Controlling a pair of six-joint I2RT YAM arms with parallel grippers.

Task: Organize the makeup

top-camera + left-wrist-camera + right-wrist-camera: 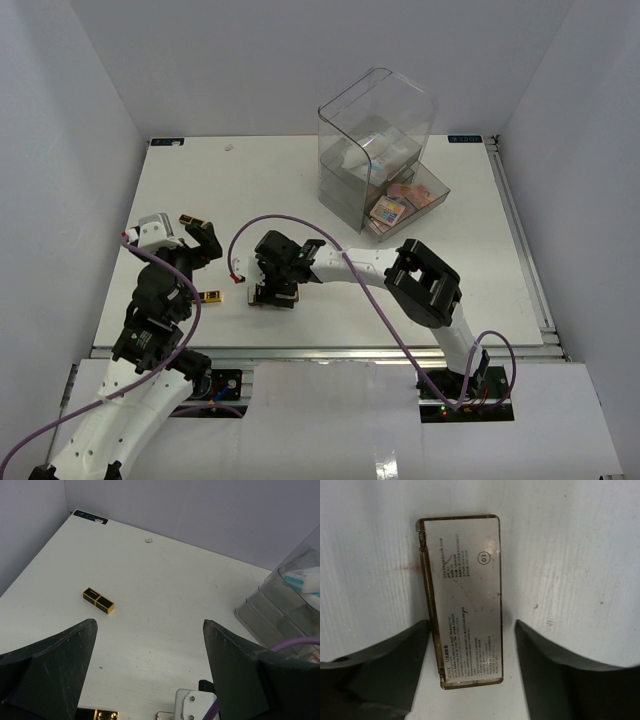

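Observation:
A grey rectangular compact (pixel 462 600) lies flat on the white table, label side up. My right gripper (pixel 471 625) is open and straddles the compact's near end, one finger on each side, not touching it. In the top view the right gripper (pixel 272 285) hangs over the compact left of centre. A black-gold tube (pixel 98 601) lies ahead and to the left of my left gripper (pixel 150 625), which is open and empty above the table. The tube (pixel 192 219) lies beside the left gripper (pixel 205 243). A second black-gold piece (pixel 210 296) lies nearer. Palettes (pixel 390 210) lie in the open bottom drawer.
The tall clear drawer box (pixel 375 150) stands at the back right, with white-and-blue packets (pixel 385 152) inside and its bottom drawer pulled out. A purple cable (pixel 250 225) loops over the table between the arms. Grey walls close in the table on three sides.

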